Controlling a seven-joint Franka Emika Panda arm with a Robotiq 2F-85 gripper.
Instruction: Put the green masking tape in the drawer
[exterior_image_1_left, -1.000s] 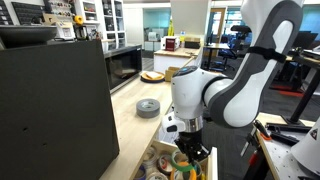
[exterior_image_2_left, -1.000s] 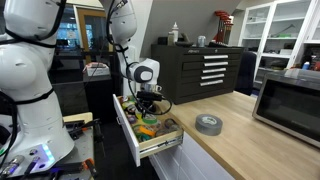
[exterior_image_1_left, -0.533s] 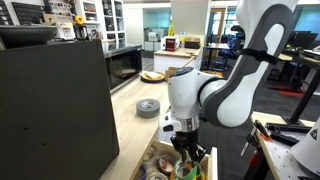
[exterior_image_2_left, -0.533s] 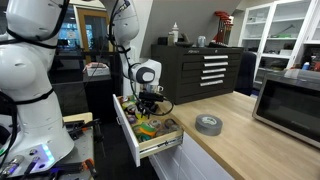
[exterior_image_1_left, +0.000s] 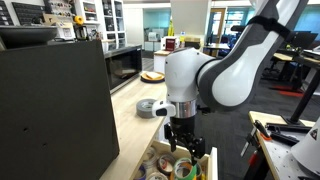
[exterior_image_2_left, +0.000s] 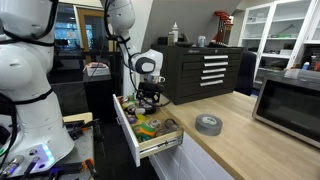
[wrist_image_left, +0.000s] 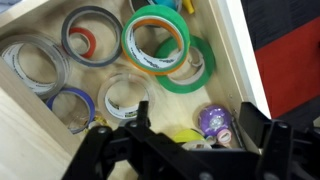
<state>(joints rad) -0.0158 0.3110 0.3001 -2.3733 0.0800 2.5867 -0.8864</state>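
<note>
The light wooden drawer (wrist_image_left: 236, 48) stands pulled out in both exterior views (exterior_image_1_left: 209, 162) (exterior_image_2_left: 160, 146) and holds several tape rolls. A small yellow roll lies in it beside a purple roll (wrist_image_left: 214, 121). My gripper's body partly hides it. My gripper (wrist_image_left: 195, 116) hovers just above the drawer, open, with its fingers wide apart and nothing between them. It shows in both exterior views (exterior_image_1_left: 183, 144) (exterior_image_2_left: 150, 101), clear of the rolls.
A larger grey tape roll (exterior_image_1_left: 148, 107) (exterior_image_2_left: 208, 124) lies on the wooden countertop. A big green-and-orange roll (wrist_image_left: 157, 40) rests on a darker green roll (wrist_image_left: 199, 68) in the drawer. A black cabinet (exterior_image_1_left: 55, 100) stands close by, and a microwave (exterior_image_2_left: 290, 100) sits on the counter.
The gripper has opened from shut and risen out of the drawer. The green tape it held now lies loose among the rolls.
</note>
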